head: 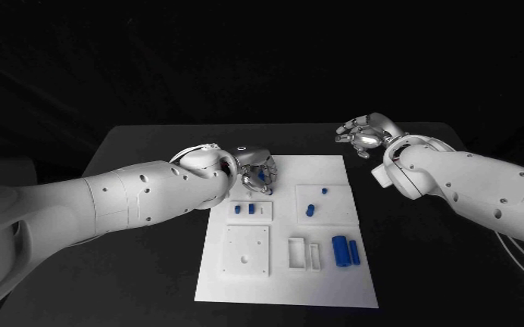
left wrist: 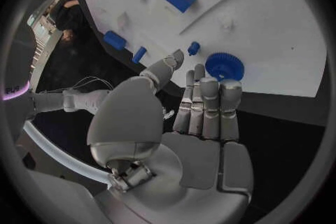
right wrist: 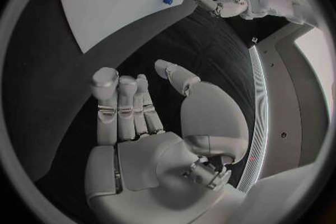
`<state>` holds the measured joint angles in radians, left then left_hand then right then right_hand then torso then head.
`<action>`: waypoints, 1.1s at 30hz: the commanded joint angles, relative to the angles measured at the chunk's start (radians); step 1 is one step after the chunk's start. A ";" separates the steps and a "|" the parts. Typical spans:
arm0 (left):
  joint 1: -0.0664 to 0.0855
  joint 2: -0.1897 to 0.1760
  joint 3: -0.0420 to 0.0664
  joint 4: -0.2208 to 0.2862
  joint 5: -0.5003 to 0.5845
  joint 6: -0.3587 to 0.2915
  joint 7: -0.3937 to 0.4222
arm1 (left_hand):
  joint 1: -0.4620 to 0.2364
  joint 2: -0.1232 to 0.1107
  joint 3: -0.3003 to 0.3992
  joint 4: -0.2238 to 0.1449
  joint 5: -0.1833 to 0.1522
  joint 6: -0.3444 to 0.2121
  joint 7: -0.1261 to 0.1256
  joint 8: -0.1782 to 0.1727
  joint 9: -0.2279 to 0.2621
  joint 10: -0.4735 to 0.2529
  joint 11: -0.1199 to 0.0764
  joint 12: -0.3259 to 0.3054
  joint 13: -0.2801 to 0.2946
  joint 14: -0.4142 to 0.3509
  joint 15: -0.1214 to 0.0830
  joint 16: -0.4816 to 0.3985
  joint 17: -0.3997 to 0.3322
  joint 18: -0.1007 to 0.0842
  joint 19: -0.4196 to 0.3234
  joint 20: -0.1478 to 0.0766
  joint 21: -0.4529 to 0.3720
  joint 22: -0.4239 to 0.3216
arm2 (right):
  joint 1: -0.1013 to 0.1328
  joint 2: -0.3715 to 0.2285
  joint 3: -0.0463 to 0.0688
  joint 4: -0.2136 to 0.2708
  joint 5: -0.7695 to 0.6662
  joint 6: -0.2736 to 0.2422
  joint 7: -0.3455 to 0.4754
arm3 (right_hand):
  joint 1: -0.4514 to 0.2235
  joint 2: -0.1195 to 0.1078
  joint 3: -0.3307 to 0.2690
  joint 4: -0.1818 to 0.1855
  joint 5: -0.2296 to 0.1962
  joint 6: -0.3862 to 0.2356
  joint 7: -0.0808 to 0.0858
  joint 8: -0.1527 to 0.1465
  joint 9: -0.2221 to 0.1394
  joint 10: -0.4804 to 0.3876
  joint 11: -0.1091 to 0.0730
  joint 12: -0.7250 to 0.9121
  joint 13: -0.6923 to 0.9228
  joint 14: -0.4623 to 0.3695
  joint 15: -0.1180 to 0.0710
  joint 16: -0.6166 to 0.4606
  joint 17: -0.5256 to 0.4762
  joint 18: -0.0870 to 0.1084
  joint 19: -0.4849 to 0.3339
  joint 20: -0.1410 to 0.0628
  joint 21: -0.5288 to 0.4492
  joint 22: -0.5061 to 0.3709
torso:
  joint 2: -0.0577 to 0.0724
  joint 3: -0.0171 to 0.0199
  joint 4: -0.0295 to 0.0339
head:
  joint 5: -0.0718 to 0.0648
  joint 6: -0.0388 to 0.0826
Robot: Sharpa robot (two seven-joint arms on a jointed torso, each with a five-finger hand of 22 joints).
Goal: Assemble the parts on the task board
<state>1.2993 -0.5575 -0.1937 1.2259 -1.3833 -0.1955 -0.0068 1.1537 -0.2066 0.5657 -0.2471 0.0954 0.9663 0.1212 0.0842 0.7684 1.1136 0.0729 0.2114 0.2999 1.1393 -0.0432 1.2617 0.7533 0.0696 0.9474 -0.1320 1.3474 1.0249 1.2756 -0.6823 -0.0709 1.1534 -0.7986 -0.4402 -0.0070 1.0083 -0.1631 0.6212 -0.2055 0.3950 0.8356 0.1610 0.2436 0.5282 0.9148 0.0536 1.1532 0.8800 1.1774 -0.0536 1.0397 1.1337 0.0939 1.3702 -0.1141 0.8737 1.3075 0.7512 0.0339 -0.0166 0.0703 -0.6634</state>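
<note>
Task board (head: 328, 266) white, centred on black table (head: 142, 141); blue parts (head: 345, 251) at 4 o'clock. Left hand (head: 257, 175) released over board's 11 o'clock; right hand (head: 363, 133) released, off-board.

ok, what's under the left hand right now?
The left hand hovers open over the task board. A blue gear lies on the board just past its fingertips; whatever sits directly beneath the palm is covered.

We see the task board (head: 328, 281) at frame centre on the desk (head: 142, 141); left hand (head: 257, 175) over its upper-left corner, right hand (head: 363, 132) beyond its upper-right corner, parts (head: 345, 251) lower right.
</note>
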 commanded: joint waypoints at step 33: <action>-0.033 0.043 -0.001 -0.051 -0.057 0.044 -0.008 | 0.029 0.041 0.015 0.014 -0.002 0.000 0.006 0.010 -0.035 0.012 0.006 -0.027 -0.010 -0.006 0.010 0.019 -0.024 0.149 -0.007 0.005 0.001 0.003 | 0.000 -0.001 0.001 0.009 -0.012 0.006 0.006 | -0.002 0.002 0.001 -0.003 0.006 0.003 0.008 -0.006 0.000 -0.004 0.003 0.006 -0.002 -0.008 0.002 0.006 -0.002 0.168 0.000 -0.004 -0.004 0.002 | -0.002 0.0008 0.0009 | -0.006 -0.007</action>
<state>1.2722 -0.5196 -0.1922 1.1774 -1.4343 -0.1587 -0.0242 1.1856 -0.1745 0.5780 -0.2351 0.0919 0.9608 0.1267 0.0883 0.7343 1.1208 0.0786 0.1873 0.2924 1.1317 -0.0290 1.2774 0.7304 0.0666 0.9420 -0.1227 1.3473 1.0270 1.2757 -0.6836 -0.0708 1.1596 -0.8014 -0.4401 -0.0073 1.0083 -0.1631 0.6212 -0.2055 0.3950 0.8400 0.1612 0.2436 0.5282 0.9148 0.0536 1.1532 0.8785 1.1774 -0.0536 1.0397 1.1329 0.0939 1.3700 -0.1136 0.8737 1.3081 0.7505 0.0345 -0.0160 0.0645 -0.6703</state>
